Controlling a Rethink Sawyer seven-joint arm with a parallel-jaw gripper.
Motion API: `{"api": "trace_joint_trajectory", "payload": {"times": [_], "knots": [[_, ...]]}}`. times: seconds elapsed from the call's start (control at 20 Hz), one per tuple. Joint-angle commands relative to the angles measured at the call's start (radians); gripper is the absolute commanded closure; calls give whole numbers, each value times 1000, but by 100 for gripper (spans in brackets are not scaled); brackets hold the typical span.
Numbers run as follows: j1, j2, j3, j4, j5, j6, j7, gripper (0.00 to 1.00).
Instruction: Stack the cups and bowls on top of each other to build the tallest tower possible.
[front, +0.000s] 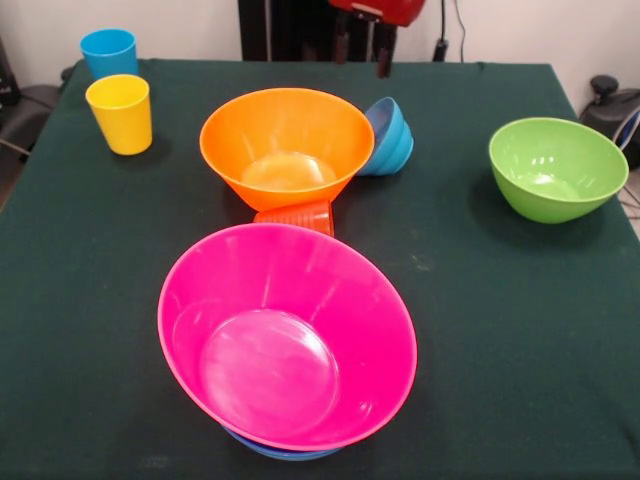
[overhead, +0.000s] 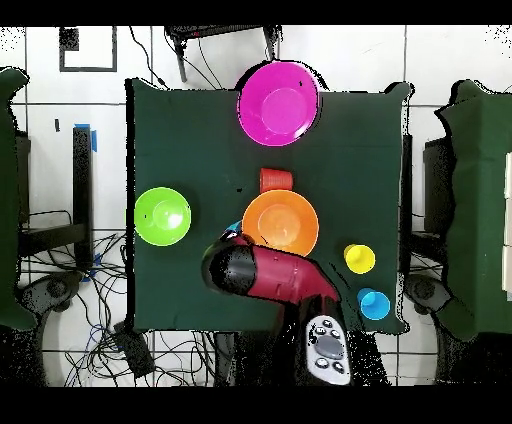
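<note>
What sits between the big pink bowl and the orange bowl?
The ribbed orange-red plastic cup, lying between the large glossy pink bowl and orange bowl; both views show it.

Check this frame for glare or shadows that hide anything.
Front view: soft glare spots inside the pink bowl, orange bowl and green bowl, nothing hidden; faint shadows on the table. Overhead view: the arm covers the blue bowl beside the orange one; the gripper barely shows in front.

Green table under bowls, cups
</note>
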Motion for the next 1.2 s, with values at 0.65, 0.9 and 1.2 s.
{"api": "trace_joint_trajectory", "payload": {"times": [0.65,0.9,1.2], "knots": [[-157,254,149,-119,-144,-56,-41,0],[-109,305,108,-192,-175,-61,-4,0],[-95,303,105,-197,-185,-58,23,0]]}}
